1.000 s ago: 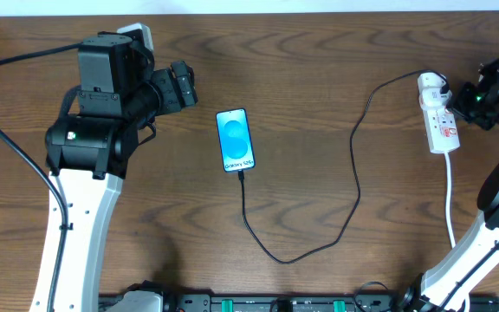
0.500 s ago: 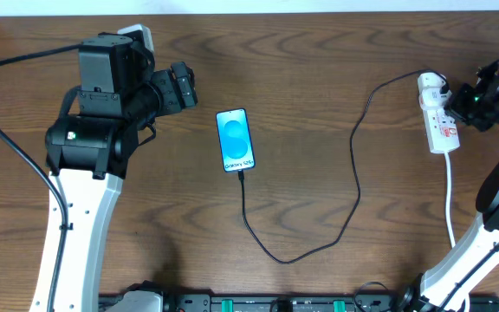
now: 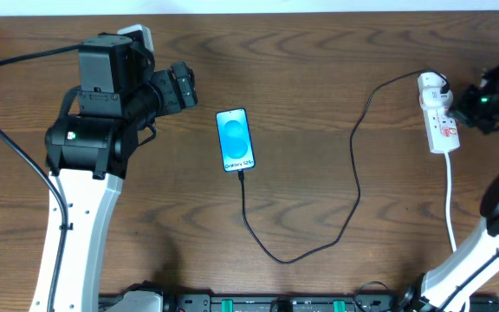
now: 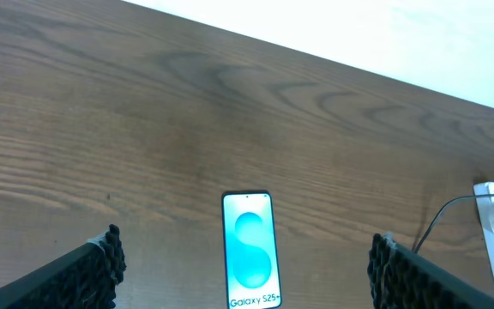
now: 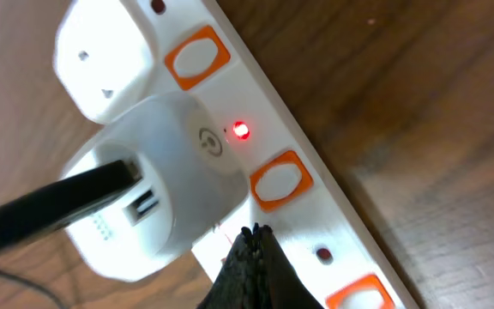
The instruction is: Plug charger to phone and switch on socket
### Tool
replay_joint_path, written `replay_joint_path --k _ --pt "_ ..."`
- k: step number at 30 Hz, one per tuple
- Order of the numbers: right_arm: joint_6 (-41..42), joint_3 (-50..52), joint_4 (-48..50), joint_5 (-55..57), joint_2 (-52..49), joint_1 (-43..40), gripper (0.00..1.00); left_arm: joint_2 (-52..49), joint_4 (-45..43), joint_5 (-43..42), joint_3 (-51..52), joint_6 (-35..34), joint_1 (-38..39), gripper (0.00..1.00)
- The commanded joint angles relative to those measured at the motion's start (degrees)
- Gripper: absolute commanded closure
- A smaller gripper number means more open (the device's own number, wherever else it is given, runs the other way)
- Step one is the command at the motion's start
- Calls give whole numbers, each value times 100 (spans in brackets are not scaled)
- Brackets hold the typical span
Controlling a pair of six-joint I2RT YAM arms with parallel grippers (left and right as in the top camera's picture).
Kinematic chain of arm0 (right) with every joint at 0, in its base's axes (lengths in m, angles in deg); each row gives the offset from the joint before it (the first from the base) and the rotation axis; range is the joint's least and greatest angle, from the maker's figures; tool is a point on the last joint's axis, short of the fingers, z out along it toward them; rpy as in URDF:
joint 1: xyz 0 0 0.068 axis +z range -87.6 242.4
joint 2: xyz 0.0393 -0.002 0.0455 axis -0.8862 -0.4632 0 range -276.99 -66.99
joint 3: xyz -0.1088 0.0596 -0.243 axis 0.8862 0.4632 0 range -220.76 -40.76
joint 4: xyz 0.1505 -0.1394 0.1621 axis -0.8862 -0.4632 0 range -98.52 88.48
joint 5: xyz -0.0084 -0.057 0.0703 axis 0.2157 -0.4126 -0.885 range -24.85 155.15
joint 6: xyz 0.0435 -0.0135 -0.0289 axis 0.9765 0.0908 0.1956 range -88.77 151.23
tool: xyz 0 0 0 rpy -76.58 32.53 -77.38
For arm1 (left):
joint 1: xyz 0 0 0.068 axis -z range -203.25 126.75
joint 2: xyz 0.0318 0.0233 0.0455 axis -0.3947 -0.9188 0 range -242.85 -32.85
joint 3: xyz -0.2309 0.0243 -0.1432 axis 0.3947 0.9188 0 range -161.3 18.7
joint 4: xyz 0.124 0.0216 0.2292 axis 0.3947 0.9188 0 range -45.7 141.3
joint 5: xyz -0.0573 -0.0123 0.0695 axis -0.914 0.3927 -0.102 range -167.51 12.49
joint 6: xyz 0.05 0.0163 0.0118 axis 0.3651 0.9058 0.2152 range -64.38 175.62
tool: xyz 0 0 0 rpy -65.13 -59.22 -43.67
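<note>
**Q:** Where is the phone?

**A:** The phone [image 3: 236,139] lies face up at centre frame on the wooden worktop [image 3: 319,69], its screen lit blue. The charger [image 3: 357,186] meets its lower edge, loops toward the bottom of the frame, then climbs to the socket [image 3: 437,117] at upper right.

**Q:** And the socket?

**A:** From the right wrist, a red light [image 5: 241,130] glows beside the white adapter [image 5: 148,184] that the black cable enters. The right claw [image 5: 252,245], fingers pressed together, points at the strip just below an orange-framed switch [image 5: 279,181]. Whether it touches the strip cannot be told.

**Q:** The left arm?

**A:** The left claw [image 3: 185,87] hangs at upper left, spread wide and holding nothing, well apart from the phone.
</note>
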Motion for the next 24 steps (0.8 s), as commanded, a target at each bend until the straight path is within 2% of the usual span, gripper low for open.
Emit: replay_joint_path --k 1,5,10,15,19,22,23,24 --pt "68 -216 -129 -310 1073 -551 99 -13 2 76 -46 35 -22 8" --pt "37 -216 -422 -514 1864 -817 97 -13 2 76 -46 35 -22 9" --pt "-476 -216 -839 -844 2636 -656 96 -13 2 74 -46 35 -22 8" --pt "-1202 -216 -1364 -1040 3224 -13 96 -13 2 74 -46 35 -22 8" --pt "-1593 -216 -1790 -1023 3620 824 93 -13 2 76 -46 35 -22 9" --pt "-1606 -216 -2041 -708 3884 1554 85 -13 2 74 -46 35 -22 9" --pt "-1606 -216 -2105 -588 3943 1762 76 -13 2 74 -46 35 -22 8" --pt "-1604 -216 -2151 -505 3974 1888 63 -13 2 74 -46 35 -22 8"
